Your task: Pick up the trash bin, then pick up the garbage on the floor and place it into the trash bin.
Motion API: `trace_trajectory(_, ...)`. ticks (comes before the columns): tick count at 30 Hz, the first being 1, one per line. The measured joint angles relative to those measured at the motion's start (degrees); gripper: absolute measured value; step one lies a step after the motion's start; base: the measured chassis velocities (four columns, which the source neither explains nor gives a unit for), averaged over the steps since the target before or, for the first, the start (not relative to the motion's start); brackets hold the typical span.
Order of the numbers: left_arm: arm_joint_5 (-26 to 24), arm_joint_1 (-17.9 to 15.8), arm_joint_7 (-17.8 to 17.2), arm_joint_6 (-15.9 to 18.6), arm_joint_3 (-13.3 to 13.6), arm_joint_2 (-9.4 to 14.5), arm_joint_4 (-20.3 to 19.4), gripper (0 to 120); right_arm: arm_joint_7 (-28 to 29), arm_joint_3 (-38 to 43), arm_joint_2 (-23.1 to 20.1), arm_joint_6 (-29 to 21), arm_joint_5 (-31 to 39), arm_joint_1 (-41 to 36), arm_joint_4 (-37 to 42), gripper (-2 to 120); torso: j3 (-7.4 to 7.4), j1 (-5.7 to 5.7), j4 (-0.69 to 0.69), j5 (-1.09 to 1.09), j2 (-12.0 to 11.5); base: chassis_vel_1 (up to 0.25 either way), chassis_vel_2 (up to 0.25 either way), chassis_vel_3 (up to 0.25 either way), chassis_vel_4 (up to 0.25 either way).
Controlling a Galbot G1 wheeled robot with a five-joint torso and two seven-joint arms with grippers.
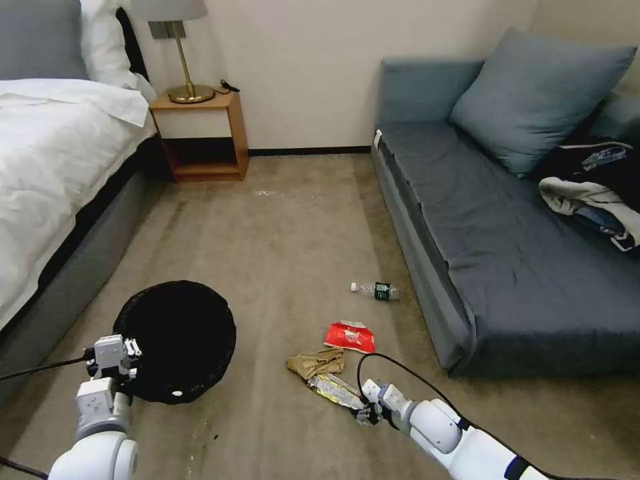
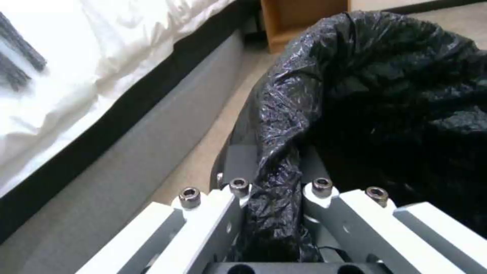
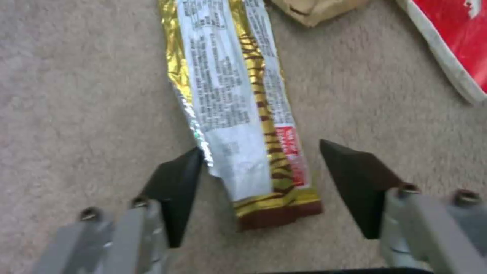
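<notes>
one bin (image 1: 175,350) held up by the left gripper | four pieces of litter lying near it: one bottle (image 1: 375,290), one red packet (image 1: 350,336), one paper bag (image 1: 317,363), one wrapper (image 1: 335,389) | two grippers showing: left gripper (image 1: 120,353), right gripper (image 1: 365,412)

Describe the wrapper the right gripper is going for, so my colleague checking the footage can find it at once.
Start at the grey sofa; on the carpet before its near end lies a litter cluster. Nearest the robot is the gold-and-silver wrapper, its end between the open right gripper fingers. Unlike the tan paper bag and red snack packet beyond, it is long, flat and shiny.
</notes>
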Motion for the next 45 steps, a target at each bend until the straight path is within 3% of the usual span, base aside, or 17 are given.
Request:
trace_trajectory(16, 0.17, 0.61, -0.14, -0.02, 0.06, 0.05, -0.2, 7, 0.94, 1.64, 0.17, 2.89, -0.56, -1.21, 0.88, 0, 0.0, 0.0, 0.0, 0.0, 0.0, 0.0, 0.0, 0.0, 0.0)
trace_trajectory(24, 0.92, 0.87, -0.15, -0.12, 0.78, -0.21, -0.33, 7, 1.87, 3.5, -1.11, 5.98, -2.34, -2.79, 5.09, 0, 0.0, 0.0, 0.0, 0.0, 0.0, 0.0, 0.0, 0.0, 0.0)
trace_trajectory(28, 2.96, 2.25, -0.15, -0.96, 1.65, -0.94, -0.73, 7, 1.14, 6.77, -3.29, 15.91, -10.09, -4.6, 9.96, 0, 0.0, 0.0, 0.0, 0.0, 0.0, 0.0, 0.0, 0.0, 0.0)
trace_trajectory(31, 4.49, 2.83, -0.14, -1.44, 2.1, -1.9, -0.92, 7, 0.92, 8.19, -5.27, 19.63, -12.36, -5.69, 14.01, 0, 0.0, 0.0, 0.01, 0.0, 0.0, 0.0, 0.0, 0.0, 0.0)
trace_trajectory(38, 7.19, 2.92, -0.12, -2.16, 2.9, -2.97, -0.94, 7, 2.82, 9.54, -8.45, 23.31, -14.35, -6.89, 21.65, 0, 0.0, 0.0, 0.0, 0.0, 0.0, 0.0, 0.0, 0.0, 0.0)
trace_trajectory(45, 8.34, 2.5, 0.61, -2.64, 3.85, -4.19, -0.94, 7, 4.69, 8.08, -6.24, 29.75, -30.35, -2.98, 22.72, 0, 0.0, 0.0, 0.01, 0.0, 0.0, 0.0, 0.0, 0.0, 0.0)
